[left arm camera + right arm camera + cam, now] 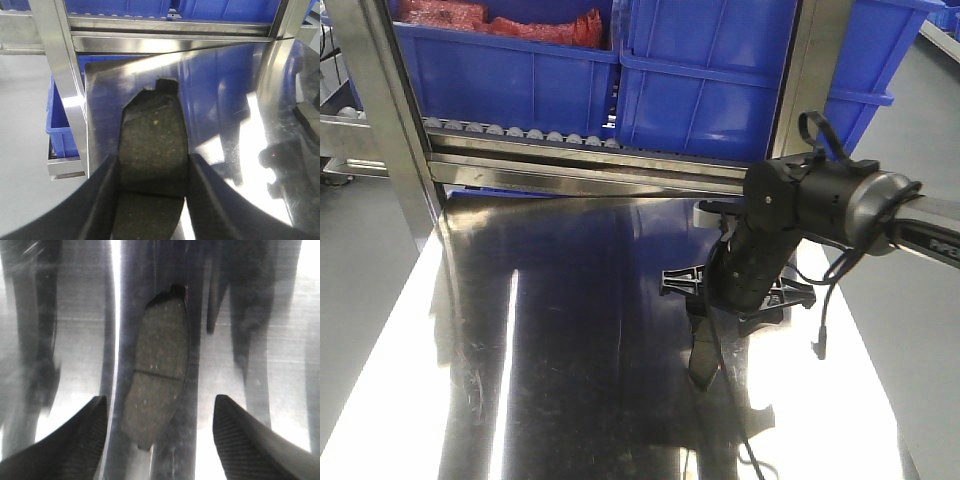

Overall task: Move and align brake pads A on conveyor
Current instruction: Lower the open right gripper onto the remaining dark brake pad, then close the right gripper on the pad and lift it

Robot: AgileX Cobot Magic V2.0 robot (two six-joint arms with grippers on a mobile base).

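Holding one brake pad A, entry one: my left gripper [152, 167] has its fingers pressed onto the two long edges of the held pad [155, 125].
- Location: close to the left edge of the steel worktop [570, 330]. The pad is clear of the steel.
- Orientation: the long axis runs near to far, straight out from the gripper. The tabbed end points at the far rack of blue bins [710, 70], and the groove lies crosswise between the fingers.

Entry two: the right gripper [160, 402] is spread wide and grips nothing.
- Location: it hangs over the loose pad [162, 350], which lies flat on the worktop with its friction face up. This is below the right arm [790, 210], toward the worktop's right side.
- Orientation: in the wrist view the long axis runs away from the gripper and leans slightly. The tabbed end is farthest, and the groove crosses mid-length.
- Offset: the pad sits closer to one finger than the other.

Entry three: the conveyor is the steel worktop in my views.

Hazards, as I judge them:
- Held pad: the pinch covers only a short stretch of its edges, so a quick swing could pivot it or let it slip out.
- Loose pad: the polished steel gives little friction. If I close off-centre, the nearer finger would arrive first and skid or rotate the pad.
- Glare and reflections blur the pad outlines, so I could misjudge the descent.
- Alignment: with the conveyor in view, I can check the loose pad's heading against it.
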